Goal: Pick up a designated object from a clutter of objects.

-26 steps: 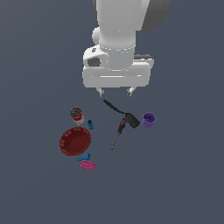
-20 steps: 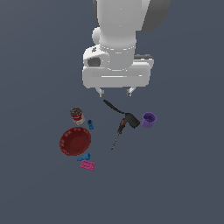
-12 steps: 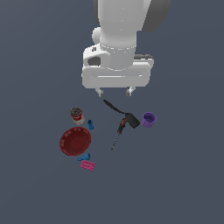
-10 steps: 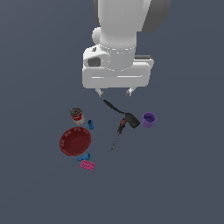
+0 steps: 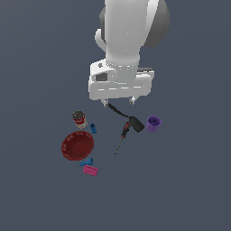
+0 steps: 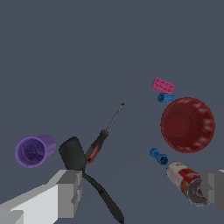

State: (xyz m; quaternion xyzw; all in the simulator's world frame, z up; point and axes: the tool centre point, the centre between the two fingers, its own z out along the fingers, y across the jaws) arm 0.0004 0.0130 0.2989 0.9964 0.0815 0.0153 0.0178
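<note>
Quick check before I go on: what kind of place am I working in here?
Likely a bare simulated test scene, not a real room: one flat grey floor with no walls or furniture, and small clutter such as the red bowl, purple cup and black spatula.

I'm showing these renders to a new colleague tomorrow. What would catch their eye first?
The big white arm fills the top of the exterior view, its gripper open above the small clutter on the dark floor. The dark red bowl stands out most, with the red-labelled can just beyond it and the purple cup off to the exterior view's right. Between them, the black spatula lies beside the screwdriver, blade near its red-and-black handle.
</note>
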